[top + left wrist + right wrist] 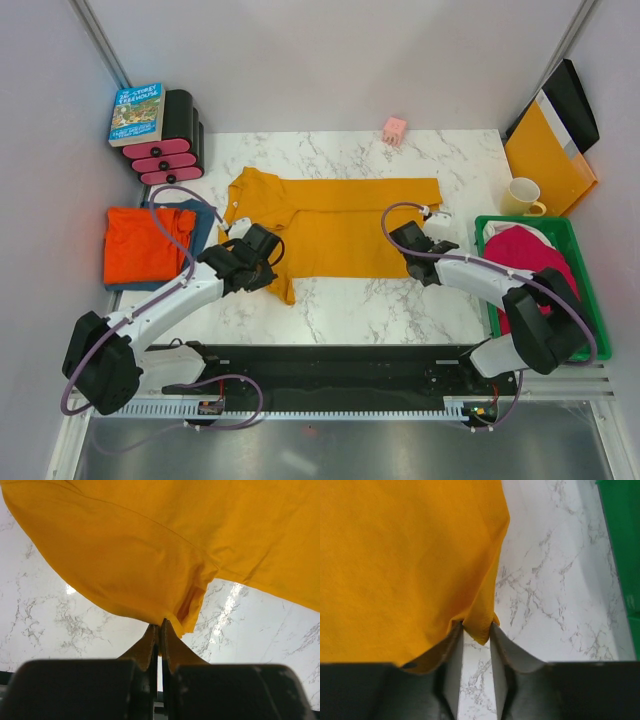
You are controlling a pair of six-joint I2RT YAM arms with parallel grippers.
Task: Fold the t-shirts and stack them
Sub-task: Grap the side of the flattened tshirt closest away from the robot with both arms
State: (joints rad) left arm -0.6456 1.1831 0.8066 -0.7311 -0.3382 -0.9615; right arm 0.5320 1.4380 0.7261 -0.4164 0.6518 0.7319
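Note:
The mustard-yellow t-shirt [340, 225] lies spread across the marble table, collar to the left. My left gripper [270, 262] is shut on its near left edge by the sleeve; the cloth [150, 545] hangs from the closed tips [161, 625]. At the shirt's near right corner, my right gripper [402, 238] stands open, its jaws apart with the corner of cloth [405, 565] between the tips [477, 625]. A folded red-orange t-shirt [140, 245] rests on a dusty blue one [200, 225] at the left. A magenta-pink t-shirt [525, 250] lies in the green bin [580, 270].
A book [137, 112] lies on a black-and-pink drawer unit at the back left. A small pink object [395, 130] sits at the back edge. A pale yellow mug [522, 197] and a yellow-orange folder [548, 160] stand behind the bin.

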